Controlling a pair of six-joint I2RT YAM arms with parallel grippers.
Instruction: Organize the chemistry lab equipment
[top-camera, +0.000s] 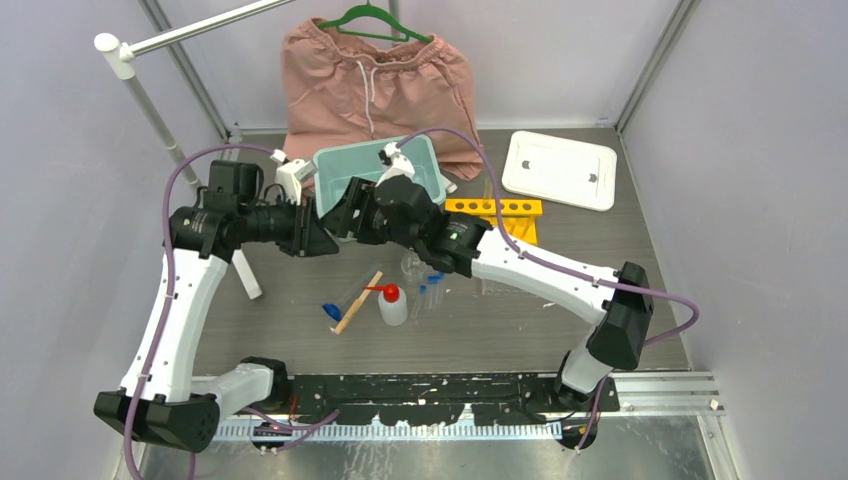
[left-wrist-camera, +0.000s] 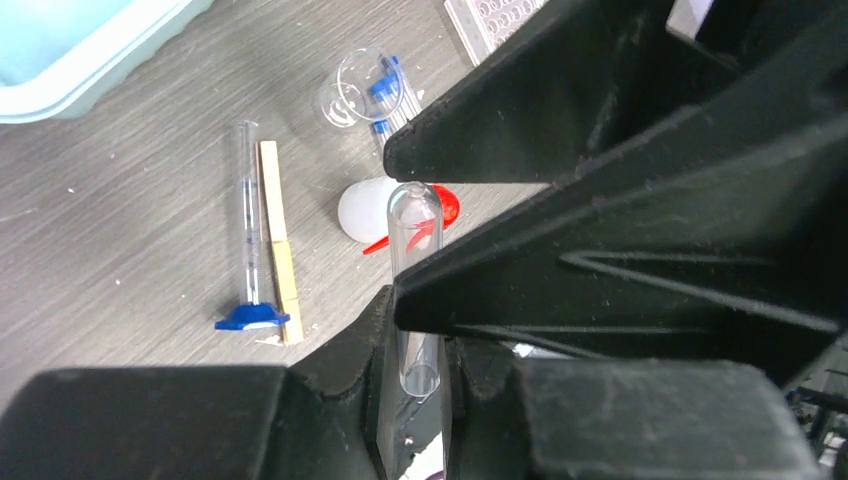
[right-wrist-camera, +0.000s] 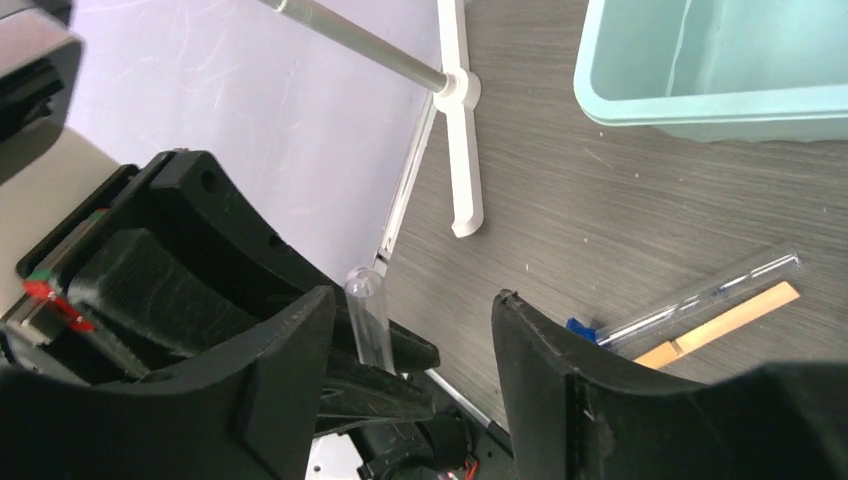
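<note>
Clear tube (left-wrist-camera: 412, 225) pinched in left gripper (left-wrist-camera: 420, 360), looks like mid-handover; right gripper (right-wrist-camera: 410, 305) spread wide around it, next up: closing squarely.

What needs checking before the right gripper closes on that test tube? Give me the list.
1. Left gripper holds the test tube: ok, shut near its open end.
2. Right gripper open: ok.
3. Tube between the right fingers: ok, but nearer one finger.
4. Tube empty: ok, no liquid shows.
5. Yellow tube rack holes free: visible ones ok; the right arm hides part.
</note>
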